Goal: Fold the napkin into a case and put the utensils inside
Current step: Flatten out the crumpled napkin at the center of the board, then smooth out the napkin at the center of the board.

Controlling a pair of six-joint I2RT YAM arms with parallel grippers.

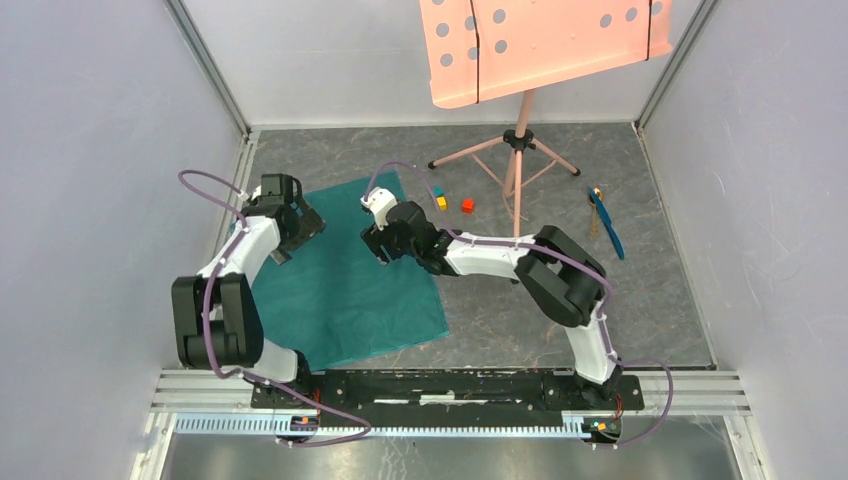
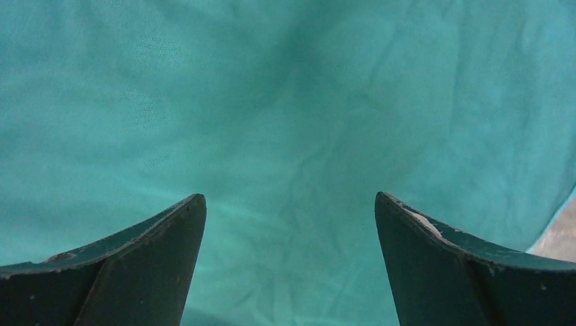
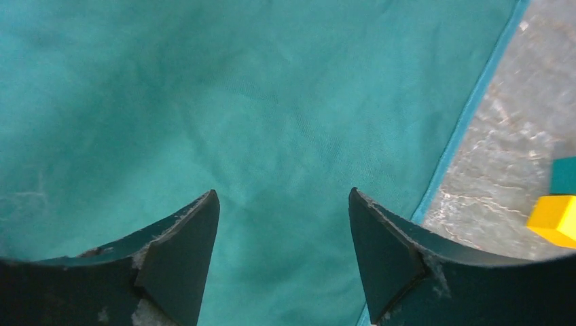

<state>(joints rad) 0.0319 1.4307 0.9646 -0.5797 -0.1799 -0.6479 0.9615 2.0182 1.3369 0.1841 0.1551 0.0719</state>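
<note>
While both arms reach over the upper part of the cloth, neither tool holds anything. The left gripper has its jaws spread wide with only teal fabric showing between them. The right gripper is likewise parted and empty, hanging just inside the cloth's right hem.

Beneath them the napkin lies spread flat on the grey table, left of centre in the overhead frame and faintly creased. Past its hem, at the right edge of the right wrist view, sits a yellow cube, close to the cloth but apart from it. The utensils lie at the right of the overhead frame, well apart from the napkin.

The fabric looks thin, light and limp, so it will probably sag, wrinkle and slide rather than keep a crease. A pinch on the hem at two corners of one side, lifted together, seems the surest hold.
</note>
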